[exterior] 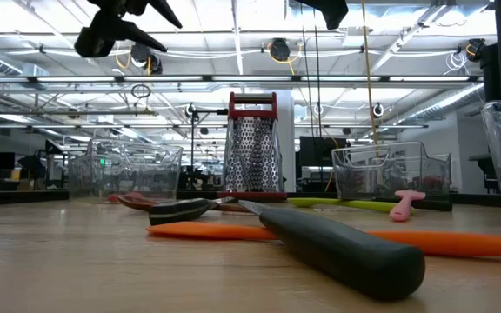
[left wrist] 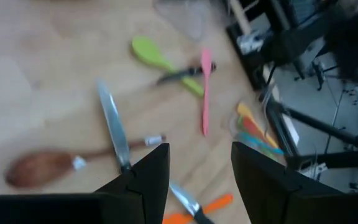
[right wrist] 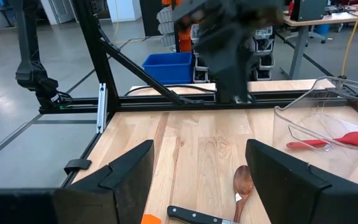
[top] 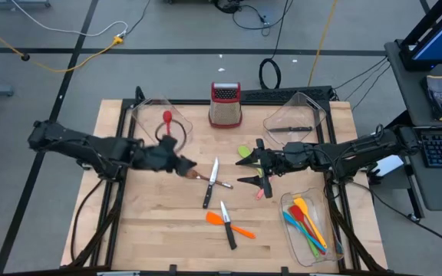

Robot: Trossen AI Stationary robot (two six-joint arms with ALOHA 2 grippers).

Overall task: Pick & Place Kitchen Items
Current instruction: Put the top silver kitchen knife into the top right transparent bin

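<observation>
Your left gripper (top: 184, 165) hung above the table left of centre, fingers (left wrist: 148, 180) spread apart and holding nothing; beyond it, in the back-left bin (top: 146, 115), lay a red spoon (top: 166, 119). Just past the gripper's tip a brown spoon (top: 198, 175) lay flat, with a knife (top: 212, 182) across its handle; nearer the front edge a second knife (top: 228, 224) crossed an orange spatula (top: 229, 224). At the back, mid-table, the grater (top: 225, 103) stood upright. A green spoon (top: 243, 152) lay right of centre, and just beside it your right gripper (top: 245, 162) hovered with its jaws wide and empty; a pink spatula (top: 262, 192) lay near it, and a third knife (left wrist: 179, 74) sat across the green spoon's handle. Farther right, the back-right bin (top: 298, 115) held a black-handled piece (top: 290, 129); I could not tell what kind. The front-right bin (top: 298, 245) held a cluster of utensils (top: 309, 224) in orange, yellow, blue, red and green.
</observation>
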